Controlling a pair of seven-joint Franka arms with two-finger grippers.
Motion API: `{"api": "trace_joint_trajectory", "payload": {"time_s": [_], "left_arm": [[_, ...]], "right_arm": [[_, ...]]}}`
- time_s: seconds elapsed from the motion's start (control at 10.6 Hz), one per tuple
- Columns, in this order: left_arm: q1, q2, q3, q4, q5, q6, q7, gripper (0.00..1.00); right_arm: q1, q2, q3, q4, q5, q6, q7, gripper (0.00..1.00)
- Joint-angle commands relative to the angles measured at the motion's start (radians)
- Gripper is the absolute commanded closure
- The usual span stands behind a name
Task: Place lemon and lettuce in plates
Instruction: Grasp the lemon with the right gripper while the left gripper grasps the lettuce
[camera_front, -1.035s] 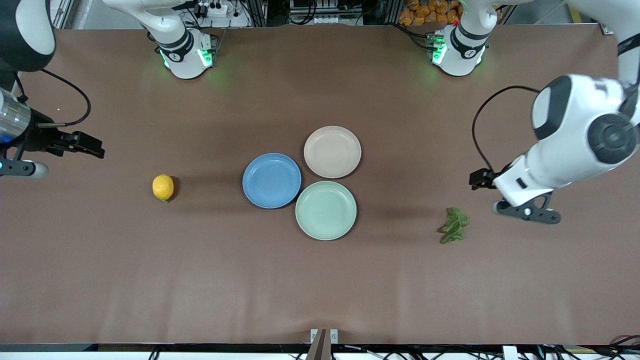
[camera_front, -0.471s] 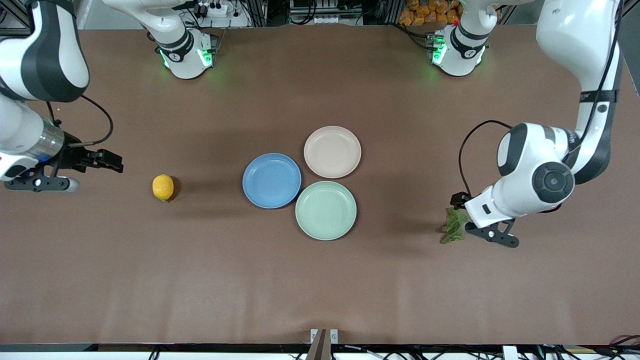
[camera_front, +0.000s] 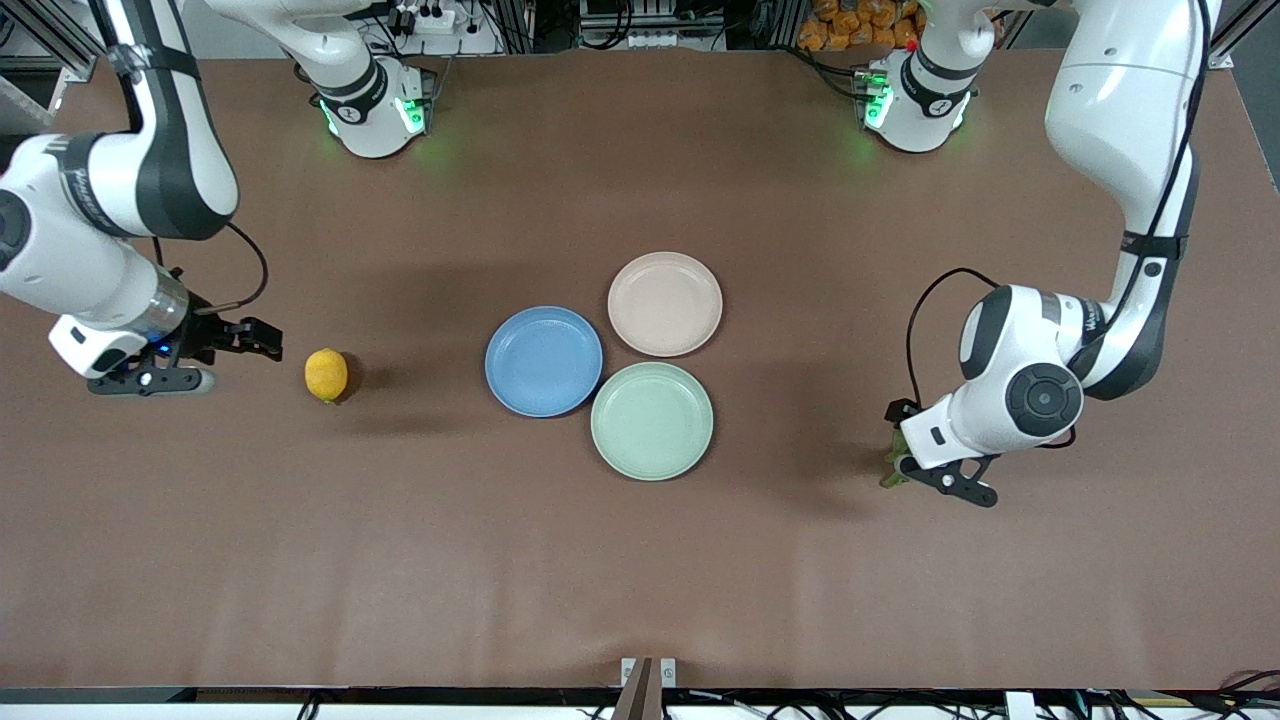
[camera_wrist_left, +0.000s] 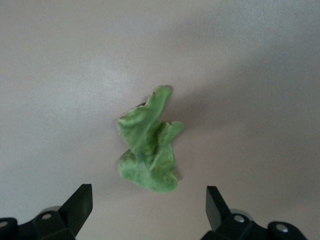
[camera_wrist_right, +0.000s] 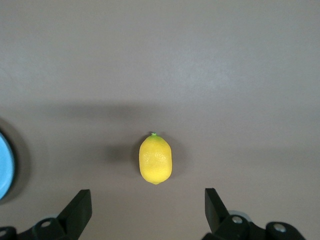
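Lemon (camera_front: 326, 374) and lettuce (camera_wrist_left: 148, 148) lie on brown table (camera_front: 640, 560), each under a spread claw.

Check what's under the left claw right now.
The lettuce lies on the brown table under the open left claw, untouched. In the front view the arm's wrist covers most of the leaf; only an edge shows.

Three plates (camera_front: 665, 304), one lemon (camera_front: 326, 375), one lettuce (camera_wrist_left: 148, 148)

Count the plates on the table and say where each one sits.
3, clustered mid-table and all empty. The blue plate lies toward the right arm's end. The beige plate is farthest from the front camera. The green plate is nearest it. None seems hidden.
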Motion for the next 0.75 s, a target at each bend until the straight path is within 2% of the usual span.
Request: {"api": "trace_joint_trajectory", "payload": {"time_s": [0.0,0.28,0.66], "left_arm": [[0.003,0.043,-0.001,0.013,0.019,0.031,0.021,0.0],[0.002,0.072,0.0,0.013,0.022,0.055,0.023,0.0],[0.003,0.115,0.0,0.027,0.019,0.07,0.023,0.0]], "right_arm": [[-0.01,-0.007,0.002,-0.077,0.02,0.078,-0.03,0.0],[-0.01,0.016,0.003,-0.186,0.02,0.249,-0.03,0.0],[-0.01,0.072,0.005,-0.224,0.02,0.337,-0.028,0.0]]}}
